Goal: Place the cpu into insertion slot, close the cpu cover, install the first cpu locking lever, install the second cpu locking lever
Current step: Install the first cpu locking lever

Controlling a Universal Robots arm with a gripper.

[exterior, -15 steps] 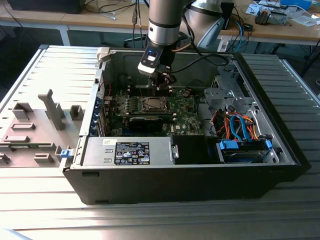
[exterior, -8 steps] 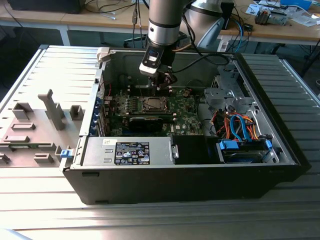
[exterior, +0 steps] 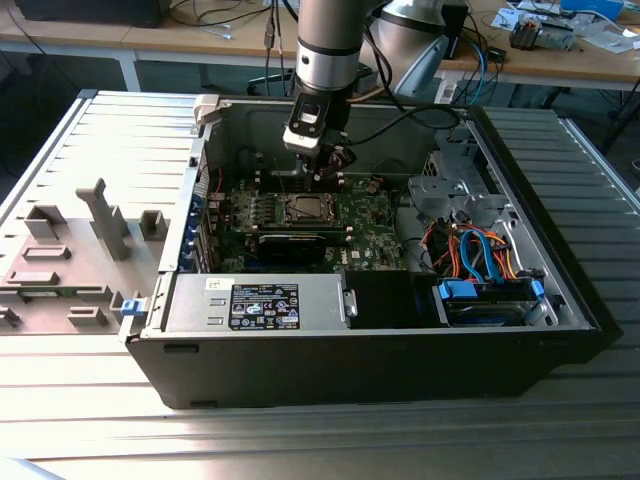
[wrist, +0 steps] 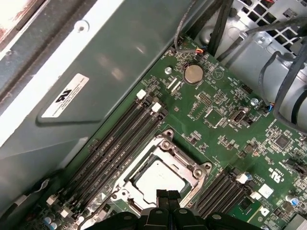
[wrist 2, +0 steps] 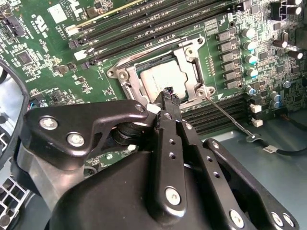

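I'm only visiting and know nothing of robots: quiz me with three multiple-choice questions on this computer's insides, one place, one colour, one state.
1. Where is the cpu? A) on the floor B) in the insertion slot C) on a shelf
2. What colour is the circuit board? A) green B) red C) blue
3. How is the cpu cover? A) removed B) upright C) flat around the cpu
Answers: 1B, the chip sits in its socket; 2A, green in both wrist views; 3C, its frame lies flat.
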